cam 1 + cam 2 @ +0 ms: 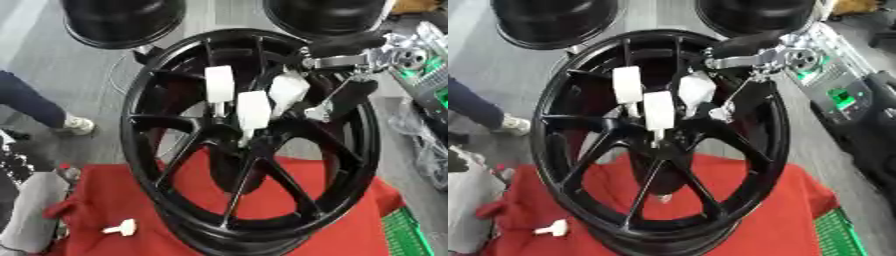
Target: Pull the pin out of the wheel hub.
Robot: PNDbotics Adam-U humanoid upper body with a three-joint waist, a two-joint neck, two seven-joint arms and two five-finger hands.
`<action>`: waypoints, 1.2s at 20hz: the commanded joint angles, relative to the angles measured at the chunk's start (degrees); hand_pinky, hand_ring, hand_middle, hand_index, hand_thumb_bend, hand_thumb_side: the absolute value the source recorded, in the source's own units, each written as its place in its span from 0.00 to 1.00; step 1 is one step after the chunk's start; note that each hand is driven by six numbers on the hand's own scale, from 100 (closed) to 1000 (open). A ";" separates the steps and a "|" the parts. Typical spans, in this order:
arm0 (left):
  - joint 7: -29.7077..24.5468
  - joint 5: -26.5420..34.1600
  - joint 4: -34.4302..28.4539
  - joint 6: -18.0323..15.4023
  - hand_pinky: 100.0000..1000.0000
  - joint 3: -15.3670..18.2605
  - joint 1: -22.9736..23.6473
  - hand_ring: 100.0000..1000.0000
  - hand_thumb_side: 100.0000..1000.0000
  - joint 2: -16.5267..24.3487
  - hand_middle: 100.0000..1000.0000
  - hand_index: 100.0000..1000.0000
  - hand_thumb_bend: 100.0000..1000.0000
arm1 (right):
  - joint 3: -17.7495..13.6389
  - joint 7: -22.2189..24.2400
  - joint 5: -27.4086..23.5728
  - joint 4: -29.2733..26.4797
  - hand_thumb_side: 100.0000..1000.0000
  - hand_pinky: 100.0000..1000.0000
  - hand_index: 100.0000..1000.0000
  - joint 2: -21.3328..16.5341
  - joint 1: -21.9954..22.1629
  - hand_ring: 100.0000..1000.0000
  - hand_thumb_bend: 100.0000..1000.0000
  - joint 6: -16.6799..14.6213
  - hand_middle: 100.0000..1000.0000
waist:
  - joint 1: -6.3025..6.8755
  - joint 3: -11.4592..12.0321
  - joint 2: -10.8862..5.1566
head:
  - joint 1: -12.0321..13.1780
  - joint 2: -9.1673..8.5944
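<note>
A black spoked wheel (175,150) lies face up on a red cloth (332,210). My right hand (325,107) comes in from the upper right and reaches over the hub (238,142). Its fingers (254,111) are black and silver. Three pins with white heads stand at the hub. Below the middle white head a thin pale stem shows at the hub. Another small white pin (121,228) lies loose on the cloth at the lower left. A dark part of my left hand (10,165) shows at the left edge.
Two more black wheels (122,22) lie on the floor behind. A grey bundle (33,215) lies at the cloth's left side. A machine with green parts (842,95) stands at the right, and a green crate (404,235) at the lower right. A person's leg (31,102) is at the left.
</note>
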 commanded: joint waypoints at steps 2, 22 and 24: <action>-0.20 -0.14 -0.82 -0.26 0.57 -0.28 -0.49 0.52 1.00 0.31 0.47 0.62 0.01 | -0.77 -1.23 0.45 0.42 0.20 0.19 0.92 -0.62 -1.04 0.20 0.00 -0.14 0.61 | 0.20 0.11 -0.64 | -0.09 -0.31; 0.02 -0.36 -0.54 0.18 0.58 -0.13 -0.32 0.51 1.00 0.56 0.46 0.62 0.01 | -2.72 -7.99 -6.48 -1.26 0.14 0.17 0.88 -2.47 -2.50 0.17 0.00 0.93 0.30 | -0.55 0.26 -1.24 | 0.15 -0.29; 0.09 -0.45 -0.47 0.26 0.58 -0.05 -0.21 0.51 1.00 0.66 0.46 0.62 0.01 | -3.07 -8.13 -8.13 -2.26 0.13 0.17 0.88 -3.22 -2.74 0.17 0.00 1.28 0.30 | -0.67 0.09 -1.37 | 0.21 -0.22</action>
